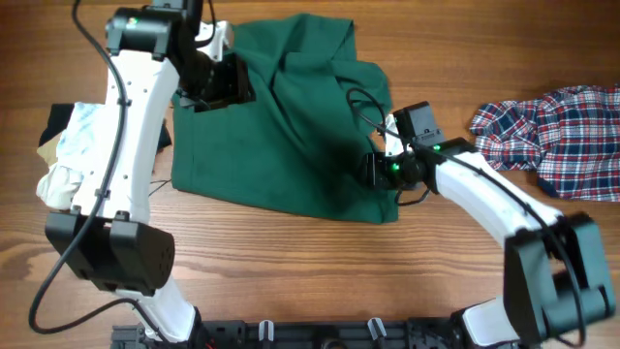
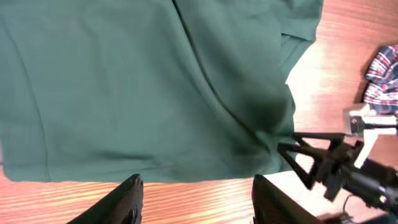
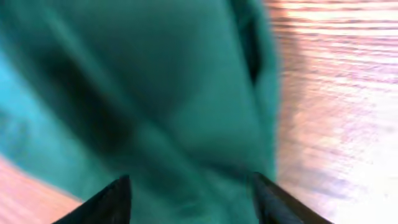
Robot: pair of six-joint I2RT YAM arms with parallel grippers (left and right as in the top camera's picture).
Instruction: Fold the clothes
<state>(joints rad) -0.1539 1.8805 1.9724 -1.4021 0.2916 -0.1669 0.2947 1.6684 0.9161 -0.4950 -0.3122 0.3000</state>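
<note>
A dark green garment (image 1: 281, 116) lies partly spread and creased on the wooden table (image 1: 291, 262). My left gripper (image 1: 215, 89) hovers over its upper left edge. In the left wrist view the left gripper (image 2: 199, 199) is open and empty, with bare wood between the fingers and the green cloth (image 2: 143, 87) beyond them. My right gripper (image 1: 376, 170) is at the garment's lower right corner. In the blurred right wrist view the right gripper (image 3: 196, 199) is open, with the green cloth (image 3: 155, 93) under and between its fingers.
A red, white and blue plaid shirt (image 1: 562, 131) lies crumpled at the right edge; it also shows in the left wrist view (image 2: 382, 74). A pile of white and light clothes (image 1: 73, 155) sits at the left edge. The right arm (image 2: 329, 165) shows in the left wrist view.
</note>
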